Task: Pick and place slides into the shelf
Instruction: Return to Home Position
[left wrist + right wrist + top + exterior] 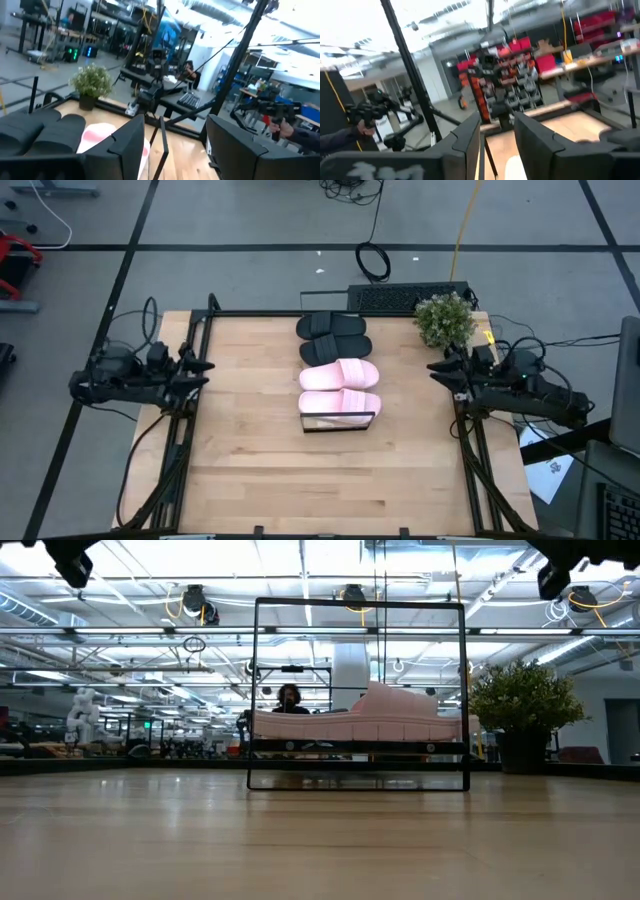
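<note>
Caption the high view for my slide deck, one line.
Black slides and pink slides sit lined up on the shelf; left gripper and right gripper wait empty at opposite sides.

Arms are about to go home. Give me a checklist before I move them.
1. Left tool empty, fingers apart, at the left edge of the table: ok.
2. Right tool empty, fingers apart, at the right edge: ok.
3. Pink slides and black slides lined up on the shelf: ok.
4. Shelf frame upright in the low view: ok.
5. Clearance between right tool and plant: cannot tell.
</note>
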Robot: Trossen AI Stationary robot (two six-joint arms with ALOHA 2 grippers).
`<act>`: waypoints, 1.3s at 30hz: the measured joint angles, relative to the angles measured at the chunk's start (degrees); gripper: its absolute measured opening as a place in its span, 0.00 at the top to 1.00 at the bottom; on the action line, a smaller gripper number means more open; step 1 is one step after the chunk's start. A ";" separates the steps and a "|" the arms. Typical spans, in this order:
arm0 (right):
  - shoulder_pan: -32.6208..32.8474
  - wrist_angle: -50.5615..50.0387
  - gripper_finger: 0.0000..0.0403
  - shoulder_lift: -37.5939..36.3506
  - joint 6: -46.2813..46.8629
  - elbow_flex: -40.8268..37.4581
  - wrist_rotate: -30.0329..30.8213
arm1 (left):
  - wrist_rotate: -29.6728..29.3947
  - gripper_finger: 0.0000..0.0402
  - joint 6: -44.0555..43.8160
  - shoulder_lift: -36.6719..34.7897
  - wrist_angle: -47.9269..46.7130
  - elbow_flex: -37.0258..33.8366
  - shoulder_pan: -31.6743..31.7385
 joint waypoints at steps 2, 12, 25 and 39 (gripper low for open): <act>0.00 3.15 0.73 -3.60 0.08 -3.41 0.00 | -0.32 0.48 0.69 -1.99 1.71 -1.83 0.00; 0.00 16.57 0.73 -4.98 5.40 -17.64 -5.57 | 2.71 0.48 4.42 -0.43 14.09 -6.76 -0.07; 0.02 33.67 0.73 -5.05 10.36 -26.12 -16.76 | 4.98 0.48 6.54 -0.37 19.09 -15.26 -0.11; 0.00 19.36 0.73 -4.96 3.29 -26.27 -12.09 | -3.80 0.48 5.81 -0.32 0.88 -15.32 -0.07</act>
